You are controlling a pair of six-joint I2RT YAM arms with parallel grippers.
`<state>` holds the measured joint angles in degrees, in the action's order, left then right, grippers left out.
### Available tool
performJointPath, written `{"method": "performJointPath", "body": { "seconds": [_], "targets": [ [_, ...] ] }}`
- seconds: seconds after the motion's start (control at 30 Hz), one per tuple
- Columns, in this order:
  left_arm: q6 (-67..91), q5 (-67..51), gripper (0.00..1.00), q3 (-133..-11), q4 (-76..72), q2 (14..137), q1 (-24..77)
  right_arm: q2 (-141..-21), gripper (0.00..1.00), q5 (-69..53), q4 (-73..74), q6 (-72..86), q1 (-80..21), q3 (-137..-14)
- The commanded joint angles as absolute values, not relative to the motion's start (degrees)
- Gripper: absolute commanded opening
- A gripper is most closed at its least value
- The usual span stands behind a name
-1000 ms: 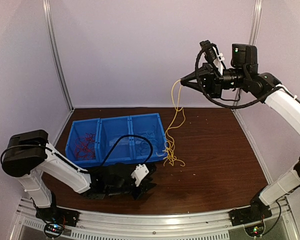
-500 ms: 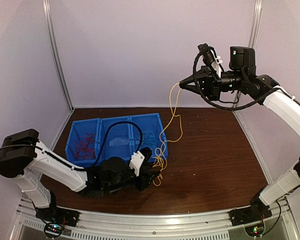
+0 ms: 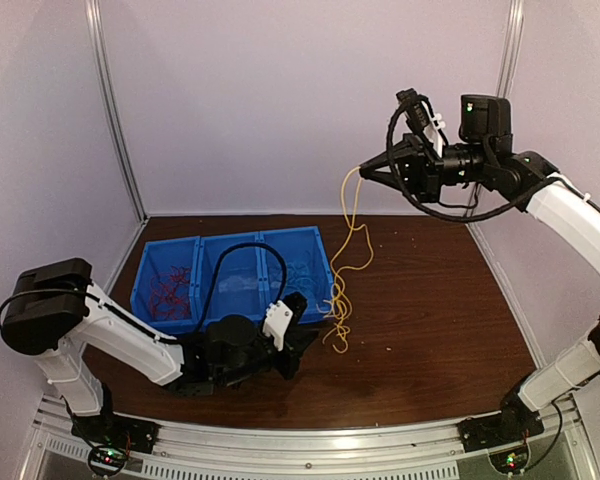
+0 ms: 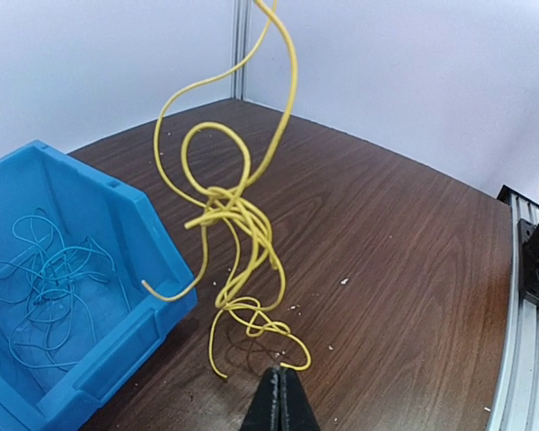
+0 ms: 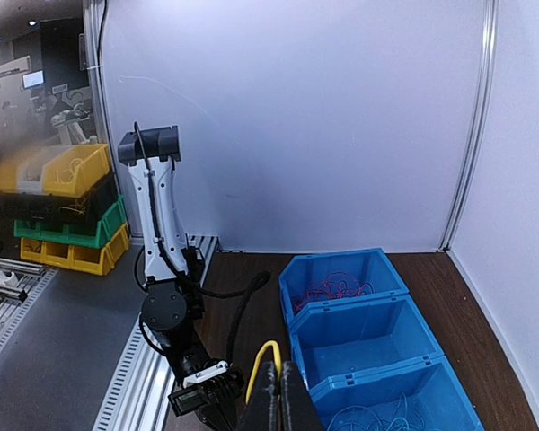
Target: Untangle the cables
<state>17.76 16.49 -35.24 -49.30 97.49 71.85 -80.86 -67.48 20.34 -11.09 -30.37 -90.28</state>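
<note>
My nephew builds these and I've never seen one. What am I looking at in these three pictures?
Two robot arms stand at a wooden table. The overhead picture shows both; the others come from wrist cameras. The right gripper, raised high, pinches a yellow cable dangling toward the table. The left gripper is closed low beside its bottom loop; whether it grips is unclear. Of three blue bins, one holds red cables, another light blue cables.
</note>
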Motion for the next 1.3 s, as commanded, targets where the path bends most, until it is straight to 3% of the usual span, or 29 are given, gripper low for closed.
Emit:
{"method": "performJointPath", "body": {
  "seconds": [0.0, 0.07, 0.2, 0.37, 0.53, 0.73, 1.03, 1.27],
  "targets": [
    [15.9, 16.8, 0.00, -34.1, -54.4, 97.4, 72.1, -79.5, 0.00, -67.3, 19.1, -10.5, -29.6, -91.8],
    [15.4, 17.1, 0.00, -34.1, -53.8, 97.1, 72.2, -79.6, 0.00, -67.4, 18.7, -10.3, -29.5, -91.5],
    [15.1, 20.4, 0.32, -35.6, -50.8, 96.7, 72.2, -79.9, 0.00, -67.7, 18.1, -9.8, -29.5, -91.1],
    [13.9, 23.4, 0.36, -38.0, -48.6, 97.4, 72.2, -80.1, 0.00, -68.0, 17.6, -9.0, -29.5, -91.1],
    [13.0, 25.0, 0.32, -40.8, -47.6, 99.3, 72.2, -80.0, 0.00, -68.2, 17.3, -8.8, -29.5, -90.7],
    [11.0, 21.8, 0.00, -42.0, -50.1, 101.8, 72.2, -79.9, 0.00, -68.1, 17.2, -8.7, -29.2, -90.9],
    [12.5, 18.4, 0.00, -39.3, -48.5, 102.0, 72.2, -79.8, 0.00, -69.9, 16.3, -6.7, -22.7, -97.2],
    [15.4, 20.2, 0.00, -32.5, -45.3, 97.3, 72.2, -79.8, 0.00, -75.5, -7.8, 15.1, -11.2, -101.9]
  ]
}}
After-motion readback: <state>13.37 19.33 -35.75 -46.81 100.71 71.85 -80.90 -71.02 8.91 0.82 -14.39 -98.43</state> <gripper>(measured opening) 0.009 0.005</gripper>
